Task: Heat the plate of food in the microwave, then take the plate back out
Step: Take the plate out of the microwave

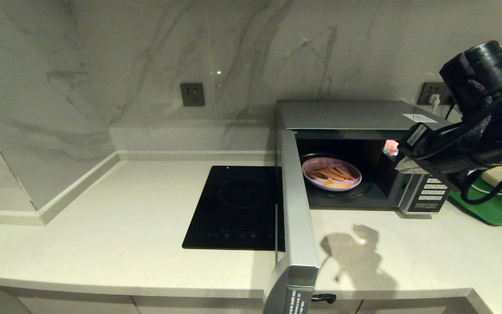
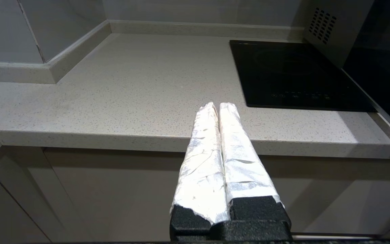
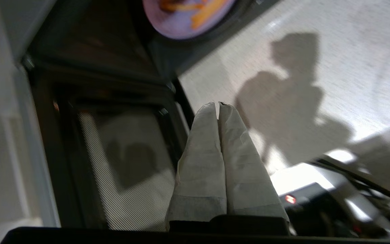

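Right pincer (image 3: 218, 105) is closed and empty; your microwave (image 1: 355, 114) door (image 1: 296, 205) hangs wide open, plate of food (image 1: 331, 174) inside.

There is one microwave (image 1: 355, 114), one plate of food (image 1: 331, 173), one induction hob (image 1: 238, 207) and one green tray (image 1: 495, 209). Two wall sockets (image 1: 192, 94) show on the marble wall. Each wrist view shows one gripper, two altogether: the left gripper (image 2: 215, 105) and the right gripper (image 3: 216, 104).

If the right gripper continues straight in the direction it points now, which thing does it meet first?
Probably the open door of the microwave: in the right wrist view the shut right gripper has its tips at the door's inner edge. Depth is unclear; it might pass onto the countertop instead.
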`<state>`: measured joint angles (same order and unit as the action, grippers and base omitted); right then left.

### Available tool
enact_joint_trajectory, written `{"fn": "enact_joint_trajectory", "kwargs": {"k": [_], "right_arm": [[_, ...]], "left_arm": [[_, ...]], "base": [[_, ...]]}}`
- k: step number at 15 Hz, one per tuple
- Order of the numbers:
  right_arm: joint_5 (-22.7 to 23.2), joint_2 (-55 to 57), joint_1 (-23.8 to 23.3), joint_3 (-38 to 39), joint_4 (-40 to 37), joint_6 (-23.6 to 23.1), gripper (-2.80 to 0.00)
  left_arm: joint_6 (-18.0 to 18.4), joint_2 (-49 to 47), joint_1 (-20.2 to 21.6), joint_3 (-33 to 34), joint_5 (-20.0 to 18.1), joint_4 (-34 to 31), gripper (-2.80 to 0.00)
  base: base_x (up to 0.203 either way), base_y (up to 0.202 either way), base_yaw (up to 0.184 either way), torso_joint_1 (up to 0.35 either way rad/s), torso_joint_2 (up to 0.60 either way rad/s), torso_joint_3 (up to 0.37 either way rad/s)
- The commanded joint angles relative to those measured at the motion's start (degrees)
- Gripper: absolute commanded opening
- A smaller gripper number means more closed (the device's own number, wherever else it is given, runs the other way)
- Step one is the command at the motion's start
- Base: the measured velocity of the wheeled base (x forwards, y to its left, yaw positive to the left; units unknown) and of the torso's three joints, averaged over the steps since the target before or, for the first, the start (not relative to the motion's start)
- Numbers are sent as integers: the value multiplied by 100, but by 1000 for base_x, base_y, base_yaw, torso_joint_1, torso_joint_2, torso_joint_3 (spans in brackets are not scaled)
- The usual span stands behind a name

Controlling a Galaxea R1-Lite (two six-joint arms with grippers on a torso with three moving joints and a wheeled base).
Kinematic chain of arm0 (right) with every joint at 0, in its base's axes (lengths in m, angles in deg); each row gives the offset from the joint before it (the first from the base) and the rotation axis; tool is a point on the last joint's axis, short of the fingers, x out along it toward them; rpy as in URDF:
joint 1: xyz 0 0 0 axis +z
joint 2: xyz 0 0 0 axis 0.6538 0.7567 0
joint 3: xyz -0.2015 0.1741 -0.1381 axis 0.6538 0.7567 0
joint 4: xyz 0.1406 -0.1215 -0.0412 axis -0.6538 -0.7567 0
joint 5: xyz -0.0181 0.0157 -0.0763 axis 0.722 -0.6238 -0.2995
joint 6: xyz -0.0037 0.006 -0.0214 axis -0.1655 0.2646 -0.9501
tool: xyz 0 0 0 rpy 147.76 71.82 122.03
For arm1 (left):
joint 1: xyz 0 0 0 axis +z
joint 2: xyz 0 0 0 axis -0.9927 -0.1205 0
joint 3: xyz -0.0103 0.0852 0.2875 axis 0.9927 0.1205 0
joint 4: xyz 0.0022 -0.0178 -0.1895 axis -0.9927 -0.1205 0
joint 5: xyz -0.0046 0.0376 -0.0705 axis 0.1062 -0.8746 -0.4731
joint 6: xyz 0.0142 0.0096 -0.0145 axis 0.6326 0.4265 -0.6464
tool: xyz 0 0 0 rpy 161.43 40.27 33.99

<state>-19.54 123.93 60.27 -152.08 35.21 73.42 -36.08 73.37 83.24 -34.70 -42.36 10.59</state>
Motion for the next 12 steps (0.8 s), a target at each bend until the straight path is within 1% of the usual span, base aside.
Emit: {"fn": "enact_joint_trajectory", "kwargs": {"k": [1, 3, 5, 6, 8, 12], "right_arm": [[96, 426, -196, 4, 320, 131, -280], [111, 931, -276, -138, 386, 206, -280], [148, 1128, -309, -282, 400, 468, -280], [121, 1177, -301, -271, 383, 417, 0], [119, 1225, -283, -293, 384, 270, 0], [120, 1684, -283, -611, 382, 355, 0]], "left_arm": [[-1, 0, 2, 1, 0, 3, -280], [-7, 0, 2, 1, 0, 3, -280], [-1, 0, 2, 1, 0, 3, -280], [-1, 0, 2, 1, 0, 3, -280], [-1, 0, 2, 1, 9, 3, -280], [-10, 0, 2, 1, 9, 3, -280]], "base": [[0, 0, 0, 0, 0, 0], [0, 0, 0, 0, 0, 0], [0, 0, 0, 0, 0, 0], [0, 0, 0, 0, 0, 0], [0, 0, 0, 0, 0, 0], [0, 0, 0, 0, 0, 0]]}}
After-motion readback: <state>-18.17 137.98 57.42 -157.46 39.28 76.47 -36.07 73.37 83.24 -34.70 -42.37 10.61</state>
